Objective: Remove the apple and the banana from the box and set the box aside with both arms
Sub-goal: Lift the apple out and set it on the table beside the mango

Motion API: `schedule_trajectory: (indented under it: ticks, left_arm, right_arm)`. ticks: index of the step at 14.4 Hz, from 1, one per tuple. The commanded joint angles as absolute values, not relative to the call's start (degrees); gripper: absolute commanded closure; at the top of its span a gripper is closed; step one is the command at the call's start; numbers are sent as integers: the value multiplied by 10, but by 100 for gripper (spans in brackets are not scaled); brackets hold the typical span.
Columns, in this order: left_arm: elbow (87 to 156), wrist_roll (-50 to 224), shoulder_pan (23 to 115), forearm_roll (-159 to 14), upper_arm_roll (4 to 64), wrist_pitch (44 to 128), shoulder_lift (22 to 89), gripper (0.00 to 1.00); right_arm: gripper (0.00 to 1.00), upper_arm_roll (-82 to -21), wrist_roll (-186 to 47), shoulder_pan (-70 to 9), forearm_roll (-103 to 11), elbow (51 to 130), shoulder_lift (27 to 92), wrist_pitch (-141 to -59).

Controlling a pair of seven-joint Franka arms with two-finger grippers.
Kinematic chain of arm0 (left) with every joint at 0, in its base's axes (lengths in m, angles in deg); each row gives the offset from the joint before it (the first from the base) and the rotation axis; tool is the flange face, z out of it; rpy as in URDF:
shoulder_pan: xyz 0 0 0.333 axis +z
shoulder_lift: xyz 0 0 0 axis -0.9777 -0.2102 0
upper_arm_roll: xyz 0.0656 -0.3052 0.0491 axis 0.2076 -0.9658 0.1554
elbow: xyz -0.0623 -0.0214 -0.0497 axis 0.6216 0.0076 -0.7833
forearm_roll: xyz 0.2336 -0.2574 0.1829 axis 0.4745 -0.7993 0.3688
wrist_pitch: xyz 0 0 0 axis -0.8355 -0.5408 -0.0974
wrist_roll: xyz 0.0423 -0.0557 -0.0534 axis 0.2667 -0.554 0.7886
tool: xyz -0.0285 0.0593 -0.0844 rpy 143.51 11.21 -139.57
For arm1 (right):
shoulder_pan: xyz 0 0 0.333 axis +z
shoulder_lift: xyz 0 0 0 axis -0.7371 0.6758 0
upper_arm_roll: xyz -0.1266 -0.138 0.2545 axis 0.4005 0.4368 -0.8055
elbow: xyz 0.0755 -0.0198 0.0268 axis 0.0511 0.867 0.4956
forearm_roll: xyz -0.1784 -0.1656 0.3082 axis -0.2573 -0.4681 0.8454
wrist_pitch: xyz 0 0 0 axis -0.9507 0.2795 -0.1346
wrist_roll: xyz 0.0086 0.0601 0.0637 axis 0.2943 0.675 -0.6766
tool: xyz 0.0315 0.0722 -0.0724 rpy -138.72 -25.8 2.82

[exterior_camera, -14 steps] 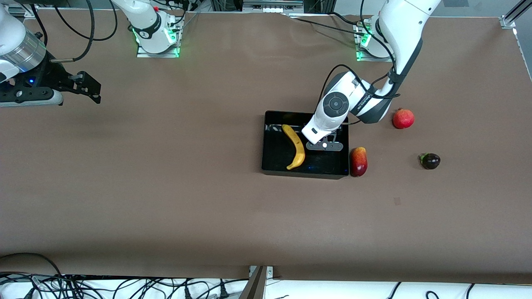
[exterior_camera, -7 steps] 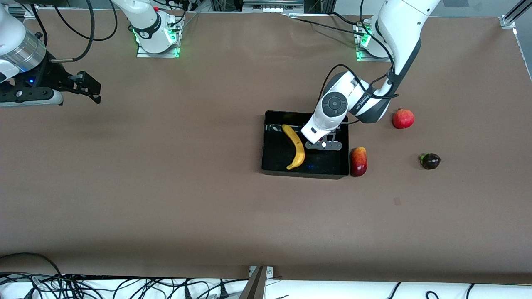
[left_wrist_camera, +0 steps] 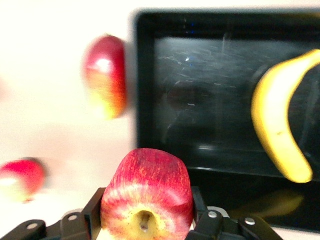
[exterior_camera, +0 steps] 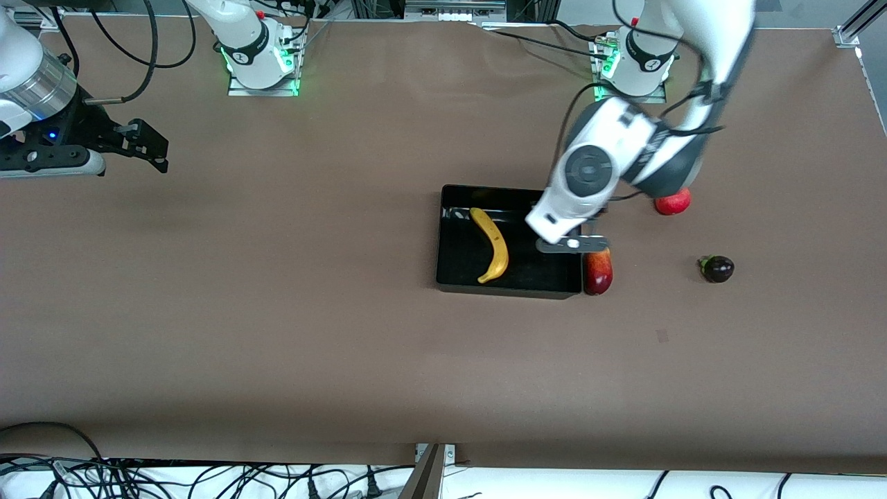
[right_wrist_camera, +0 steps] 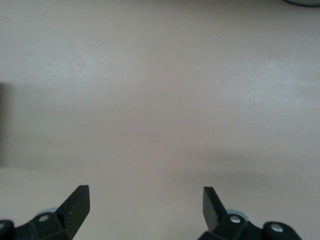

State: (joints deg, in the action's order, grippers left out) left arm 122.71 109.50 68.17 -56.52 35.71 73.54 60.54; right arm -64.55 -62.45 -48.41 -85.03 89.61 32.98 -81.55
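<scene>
Left gripper (left_wrist_camera: 146, 222) fingers clamped on the apple (left_wrist_camera: 146, 196), up over the bin (exterior_camera: 509, 283) wall at the left arm's end. Banana (exterior_camera: 492, 244) lies inside the bin. Right gripper (right_wrist_camera: 145, 202) waits, fingers wide, over bare table (exterior_camera: 277, 333).

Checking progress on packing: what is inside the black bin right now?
Only the banana lies in the black bin. The left gripper holds the apple; the arm hides one corner.

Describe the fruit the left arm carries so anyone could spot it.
Find the black box; the left gripper hangs over its wall toward the left arm's end, while the right gripper waits open. The left gripper grips the apple: round, red streaked yellow, unlike the elongated red-yellow fruit beside the box.
</scene>
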Motion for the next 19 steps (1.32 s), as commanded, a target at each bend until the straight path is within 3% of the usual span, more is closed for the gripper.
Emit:
schedule_trajectory:
  ticks: [1,4,9,12,13,14,15,19]
  left_arm:
    - [1241,970,761,-556,352,708,616,79]
    - [1300,887,819,-554,352,731,618,77]
    - [1467,802,870,-554,353,958,628,73]
    - [1496,794,882,-554,352,1007,620,67]
    - [1496,794,882,-554,352,1010,616,52]
    - [1495,794,882,-554,352,1011,614,19]
    - [1492,794,882,-554,351,1010,615,0]
    - [1449,798,877,-554,350,972,636,0]
  right_arm:
    - [0,-655,-623,-494,-858,888,333,-814]
    - [0,-655,-623,-494,-858,888,333,-814]
    - [0,-655,-623,-494,-858,888,333,-814]
    - [0,-655,-623,-494,-858,888,333,-814]
    - [0,-655,-623,-494,-858,888,333,-814]
    - [0,-655,-623,-494,-858,888,333,-814]
    - [0,-655,-623,-494,-858,888,333,-814]
    - [0,-655,-623,-494,-858,888,333,-814]
